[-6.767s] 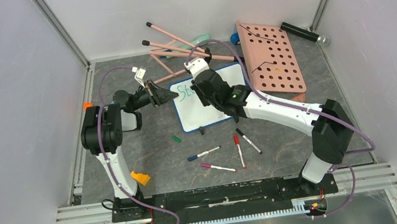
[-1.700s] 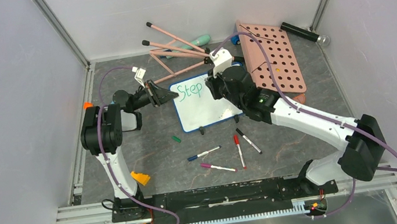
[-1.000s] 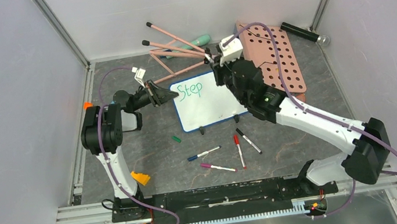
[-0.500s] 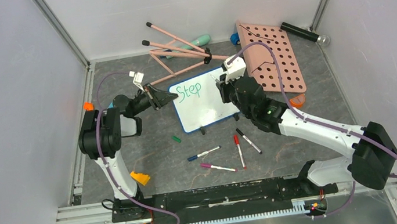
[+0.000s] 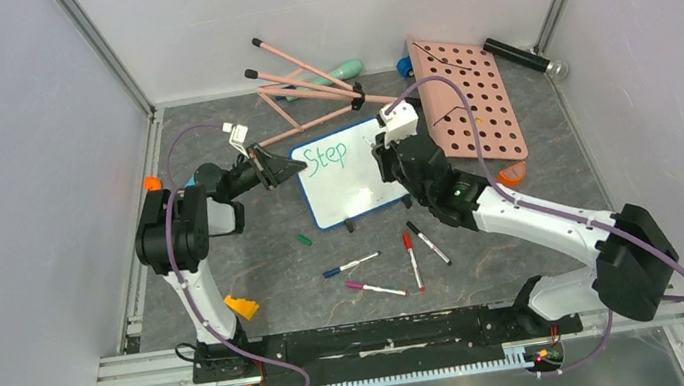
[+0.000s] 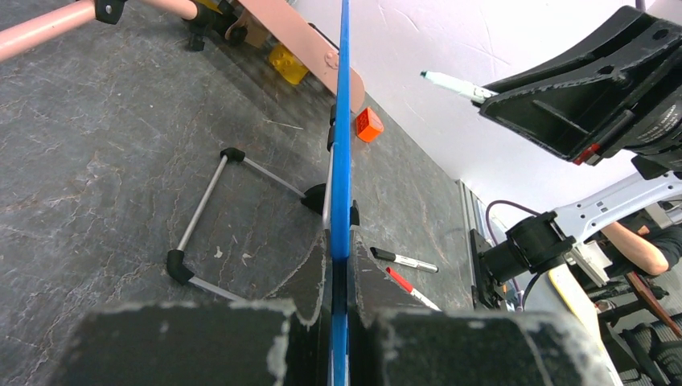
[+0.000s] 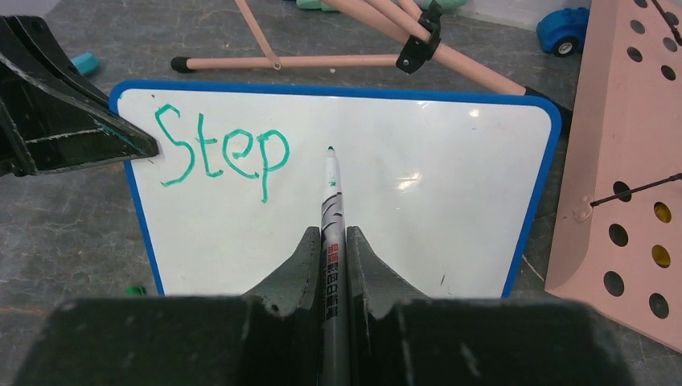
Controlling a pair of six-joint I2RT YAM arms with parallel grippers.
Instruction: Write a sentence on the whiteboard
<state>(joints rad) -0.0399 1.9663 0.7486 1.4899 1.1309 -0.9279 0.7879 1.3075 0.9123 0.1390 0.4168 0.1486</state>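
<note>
Overhead view of a grey table with two robot arms. The whiteboard (image 5: 352,171) stands propped on its feet just past the table's centre, toward 12 o'clock.

The left gripper (image 5: 286,167) meets the board at its 9 o'clock edge. In the left wrist view its jaws are pressed onto the blue frame (image 6: 343,161), pinching it edge-on to steady the board.

The right gripper (image 5: 383,152) hangs over the board's 3 o'clock half. Its jaws pinch a green marker (image 7: 331,201), tip pointing toward 12 o'clock in the right wrist view.

The sentence (image 7: 221,157) so far is a single green word, "Step", at the board's 10 o'clock corner. The rest of the white surface is bare. The marker tip sits just at 3 o'clock of the final "p", on the same line. Seen from the left wrist, the tip (image 6: 430,76) looks lifted off the surface, not touching.

Judged from this, the task is at an early stage: one word done, every other word of the sentence yet to be written, with the pen seemingly placed to start the second word.

Spare markers (image 5: 412,254) lie on the table at 6 o'clock of the board; a pink board (image 5: 466,100) lies at its 2 o'clock.
</note>
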